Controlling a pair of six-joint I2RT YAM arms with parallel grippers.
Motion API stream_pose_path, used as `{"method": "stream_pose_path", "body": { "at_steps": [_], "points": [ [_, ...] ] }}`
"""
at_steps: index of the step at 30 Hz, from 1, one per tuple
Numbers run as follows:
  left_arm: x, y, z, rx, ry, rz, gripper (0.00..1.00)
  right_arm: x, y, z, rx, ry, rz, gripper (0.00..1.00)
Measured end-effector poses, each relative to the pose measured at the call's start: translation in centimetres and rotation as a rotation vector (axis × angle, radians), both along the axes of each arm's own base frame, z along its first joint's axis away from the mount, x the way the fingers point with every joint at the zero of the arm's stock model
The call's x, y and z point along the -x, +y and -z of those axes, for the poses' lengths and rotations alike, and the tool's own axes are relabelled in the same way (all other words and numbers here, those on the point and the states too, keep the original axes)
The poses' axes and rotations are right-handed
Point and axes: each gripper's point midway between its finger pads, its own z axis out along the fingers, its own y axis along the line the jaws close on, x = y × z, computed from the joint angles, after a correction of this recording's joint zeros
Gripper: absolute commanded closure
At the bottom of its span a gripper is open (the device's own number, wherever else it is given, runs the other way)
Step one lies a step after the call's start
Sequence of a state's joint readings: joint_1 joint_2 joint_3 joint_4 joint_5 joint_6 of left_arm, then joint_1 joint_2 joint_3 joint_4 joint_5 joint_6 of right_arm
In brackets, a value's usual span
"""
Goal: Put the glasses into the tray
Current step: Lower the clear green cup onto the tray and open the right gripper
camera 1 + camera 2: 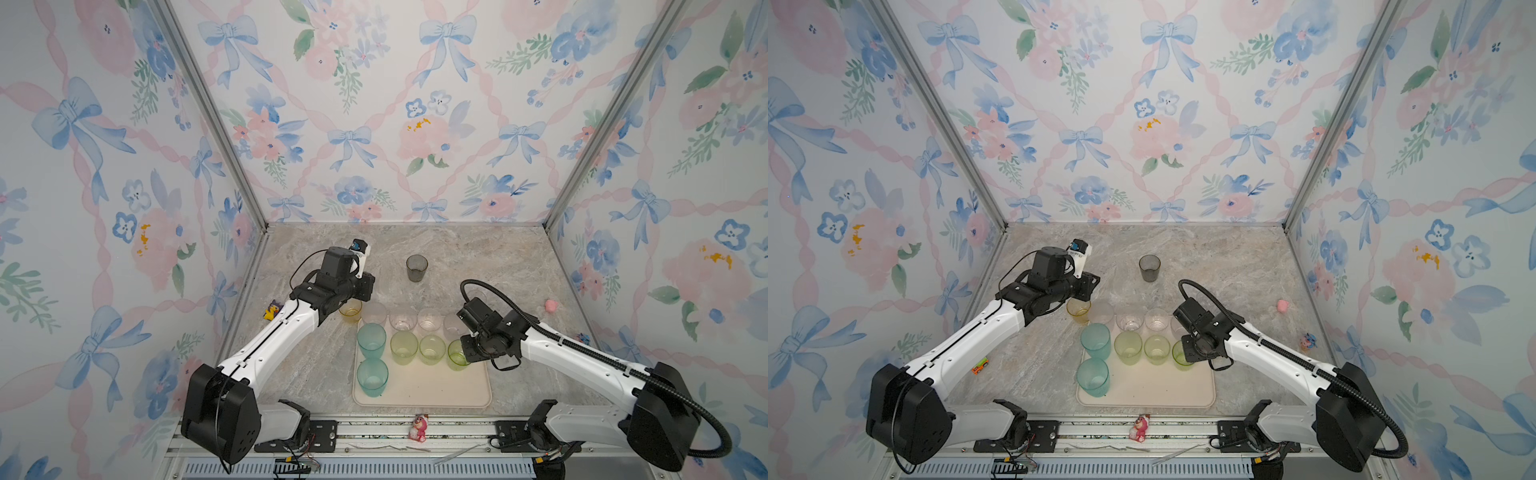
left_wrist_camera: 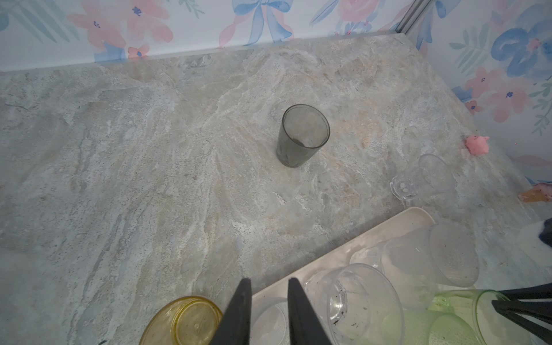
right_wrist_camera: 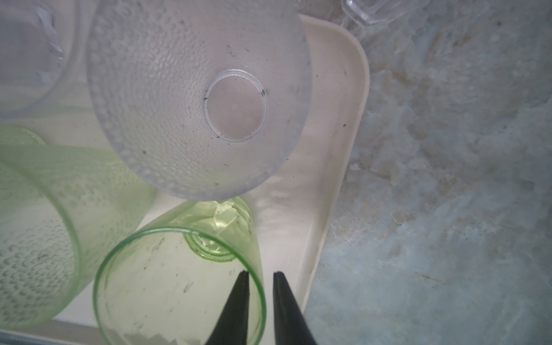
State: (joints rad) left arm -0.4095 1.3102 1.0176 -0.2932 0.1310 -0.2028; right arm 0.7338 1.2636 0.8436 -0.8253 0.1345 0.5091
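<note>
Worktop: grey-beige marble-patterned worktop [image 1: 478, 257], carrying all items.
Tray: flat cream rectangular plastic tray [image 1: 436, 390], near the front edge; teal, green and clear glasses stand in it.
Off tray: smoky grey translucent glass [image 1: 417, 268], well behind the tray; yellow translucent glass [image 1: 351, 311], just beside its far-left corner.
Right gripper [image 3: 261, 272]: narrowly parted, astride the rim of a pale green translucent glass [image 3: 179, 286] in the tray.
Left gripper [image 2: 269, 280]: narrow gap, empty, over the tray's far-left corner.
</note>
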Motion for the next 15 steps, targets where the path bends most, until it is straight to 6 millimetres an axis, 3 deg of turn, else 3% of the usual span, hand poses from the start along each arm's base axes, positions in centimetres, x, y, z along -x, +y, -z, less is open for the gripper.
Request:
{"method": "stream_pose_path", "body": {
  "at_steps": [5, 11, 15],
  "points": [
    [0.0, 0.0, 0.0, 0.0, 0.0, -0.001, 0.74, 0.0, 0.0, 0.0, 0.0, 0.0, -0.001, 0.7],
    [-0.1, 0.3, 0.0, -0.006, -0.001, -0.012, 0.75, 0.0, 0.0, -0.1, -0.001, -0.002, -0.005, 0.52],
    [-0.3, 1.2, 0.4, -0.038, 0.004, -0.041, 0.77, -0.1, 0.1, -1.3, -0.004, -0.016, -0.025, 0.46]
  ]
}}
